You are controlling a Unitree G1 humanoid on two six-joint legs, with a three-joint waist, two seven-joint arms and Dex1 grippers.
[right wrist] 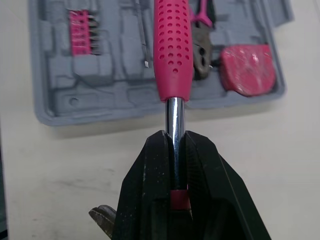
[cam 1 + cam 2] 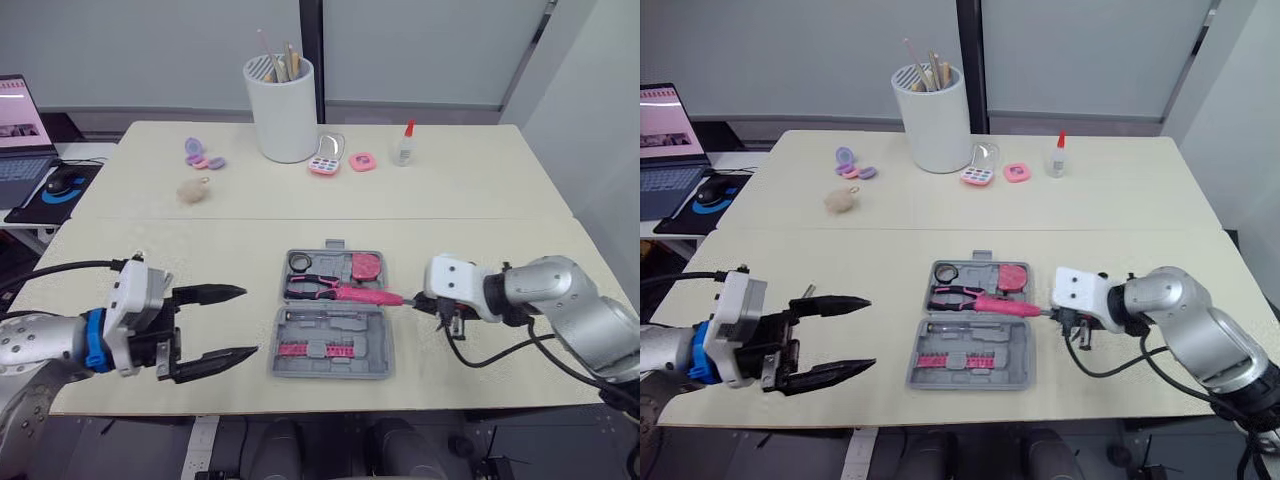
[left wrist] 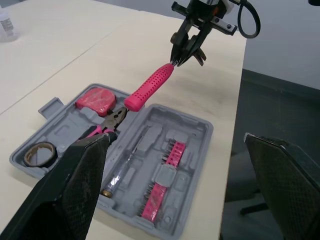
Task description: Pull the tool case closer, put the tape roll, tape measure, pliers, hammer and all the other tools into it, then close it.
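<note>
Because the right hand (image 1: 175,142) grips the hammer (image 1: 173,50) by its slick steel shaft, it may swivel onto the pliers (image 2: 312,288) and jam the tool case (image 2: 330,332); the left hand (image 2: 250,321) gapes empty.

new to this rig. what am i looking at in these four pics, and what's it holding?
It is a two-armed humanoid robot at a table. The two wide pictures come from its head camera, looking down over its arms. The other two come from a camera on each wrist, looking along that arm's fingers.

An open grey tool case lies in front of it, holding a tape roll, a tape measure, pliers and a row of bits. The right end effector is shut on the metal shaft of a hammer, whose pink handle reaches over the case. The left end effector hangs open and empty on the case's other side. Farther back stand a white cup and a small bottle.
</note>
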